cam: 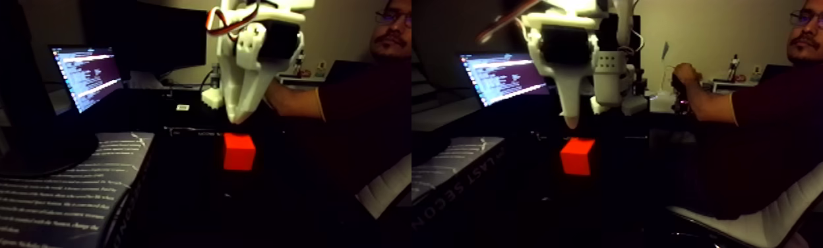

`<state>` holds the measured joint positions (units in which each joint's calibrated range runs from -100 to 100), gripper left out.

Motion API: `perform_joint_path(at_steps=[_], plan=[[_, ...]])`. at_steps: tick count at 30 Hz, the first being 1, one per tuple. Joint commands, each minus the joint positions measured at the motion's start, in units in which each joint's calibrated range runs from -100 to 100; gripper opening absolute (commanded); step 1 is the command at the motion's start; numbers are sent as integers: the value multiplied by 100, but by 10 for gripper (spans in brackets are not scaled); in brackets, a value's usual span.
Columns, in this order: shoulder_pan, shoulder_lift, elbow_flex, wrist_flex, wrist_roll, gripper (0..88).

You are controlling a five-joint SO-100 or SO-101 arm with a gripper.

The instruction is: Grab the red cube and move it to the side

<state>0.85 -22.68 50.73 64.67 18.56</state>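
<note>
Red cube (239, 152) on dark table, one corner edge facing camera (no long axis), white fingers (237, 117) just above, apparently together.

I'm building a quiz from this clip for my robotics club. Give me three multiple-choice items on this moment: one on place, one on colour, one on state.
1. Where is the gripper relative to the red cube?
A. Just above it
B. Far off to one side
C. Under it

2. What colour is the gripper?
A. Black
B. White
C. Blue

3. What is the state of the laptop screen?
A. Closed
B. Dark
C. Lit, showing text

Answers: 1 A, the tips hang right over the cube's top without gripping it. 2 B, its plastic shows white. 3 C, bright lines glow on it.
</note>
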Motion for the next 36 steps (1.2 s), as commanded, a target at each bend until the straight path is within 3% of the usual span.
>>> perform_joint_path(at_steps=[1,9,15,26,32,36], plan=[[-43,7,-197,-22,180,8],[-52,7,-252,37,477,8],[-35,41,-243,45,1108,8],[-52,402,-261,45,1799,10],[-18,410,-678,552,1961,104],[-10,419,-1132,1211,2204,117]])
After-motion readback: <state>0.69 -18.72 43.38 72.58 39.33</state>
